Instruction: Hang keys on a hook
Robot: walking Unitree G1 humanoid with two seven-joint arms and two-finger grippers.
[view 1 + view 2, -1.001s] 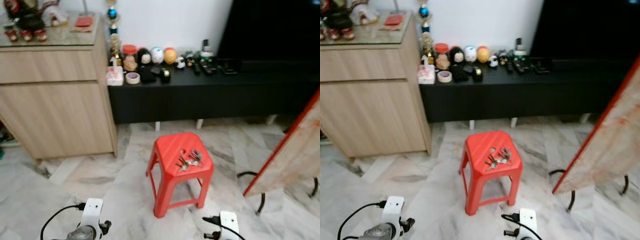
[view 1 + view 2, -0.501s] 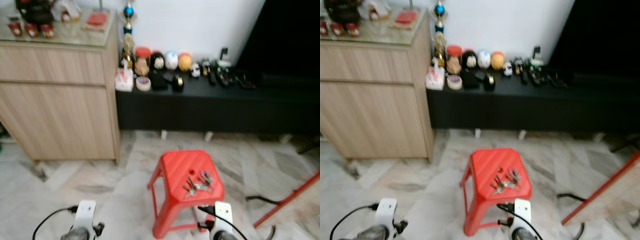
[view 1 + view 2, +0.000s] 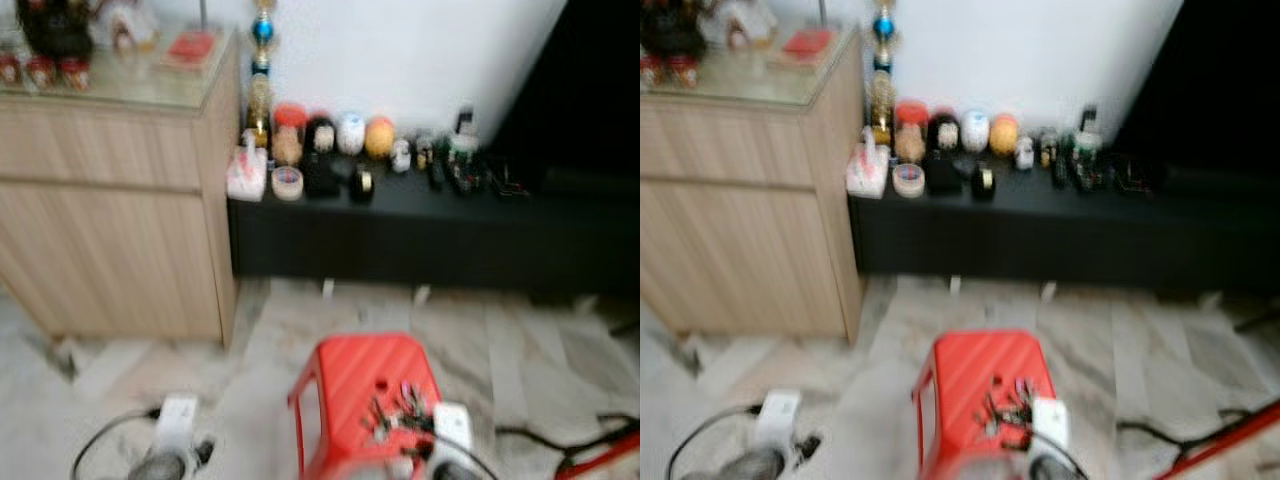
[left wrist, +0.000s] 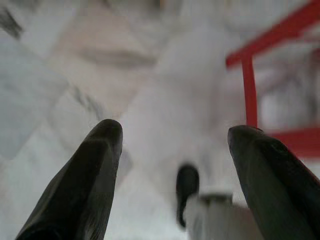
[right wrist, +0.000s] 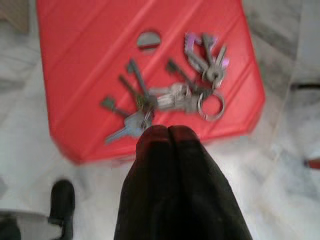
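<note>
A bunch of keys (image 5: pixel 170 95) on rings lies spread on the seat of a red plastic stool (image 5: pixel 90 60). In the blurred eye views the keys (image 3: pixel 398 412) sit on the stool (image 3: pixel 350 380) low in the middle. My right gripper (image 5: pixel 168 130) hovers just short of the keys over the stool's near edge, with its fingers shut together and holding nothing. My left gripper (image 4: pixel 175 134) hangs open over the marble floor to the left of the stool, whose red leg (image 4: pixel 249 92) shows beside it. No hook can be made out.
A light wooden cabinet (image 3: pixel 110 200) stands at the left. A low black bench (image 3: pixel 430 235) along the white wall carries several figurines and small items. A red-edged board (image 3: pixel 600 455) leans at the lower right. Marble floor surrounds the stool.
The camera has moved toward the stool and tipped, so the stool sits lower and nearer in the picture, now blurred. My right wrist has come over the stool beside the keys.
</note>
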